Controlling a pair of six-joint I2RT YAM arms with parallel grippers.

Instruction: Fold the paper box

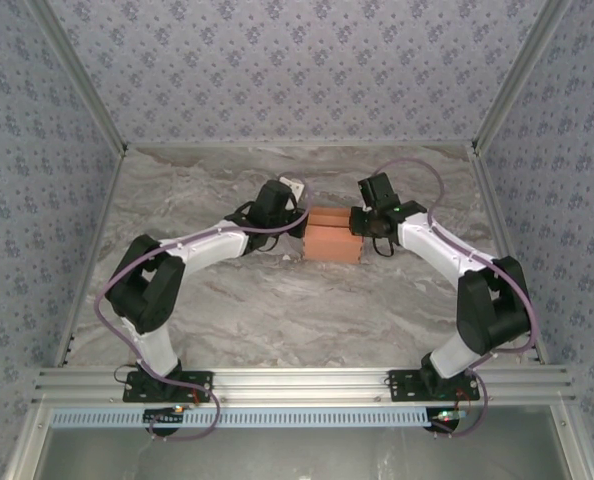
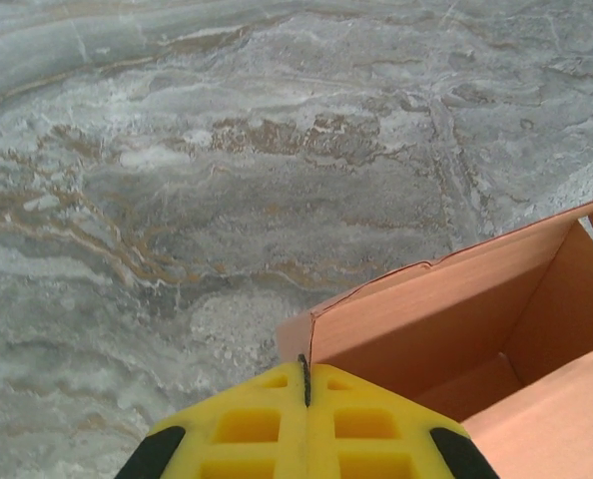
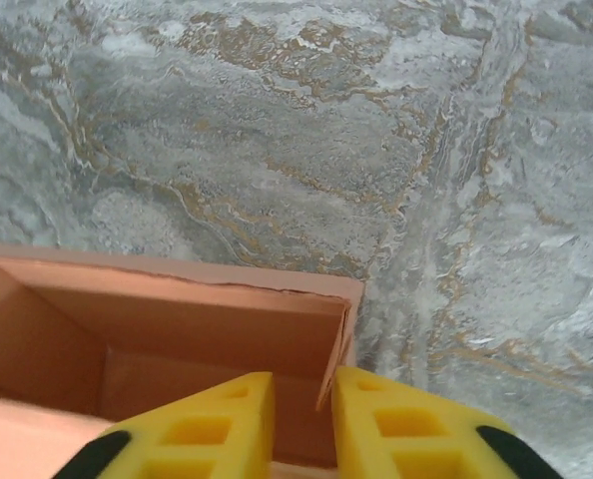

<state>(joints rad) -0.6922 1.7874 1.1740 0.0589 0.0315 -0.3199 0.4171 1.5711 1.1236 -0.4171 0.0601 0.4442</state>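
The paper box [image 1: 332,238] sat mid-table betw. the two grippers, w/ the left gripper [image 1: 299,228] at its left end and the right gripper [image 1: 361,224] at its right end. The marble table [image 1: 277,320] gave open room all round it: a strip behind, a wider stretch toward the near rail [image 1: 297,380], and space on both sides. The patterned enclosure walls [image 1: 277,70] closed off the back & sides.

The overhead cam showed the box as open on top. The wrist cams showed it hollow, w/ inner walls and floor visible. On the left wrist cam the yellow fingers [image 2: 247,424] were pressed together on the box's corner edge, which ran into their seam — a pinch on thin card. On the right wrist cam the fingers [image 3: 406,429] stood apart, straddling the end wall's edge, not clamped.
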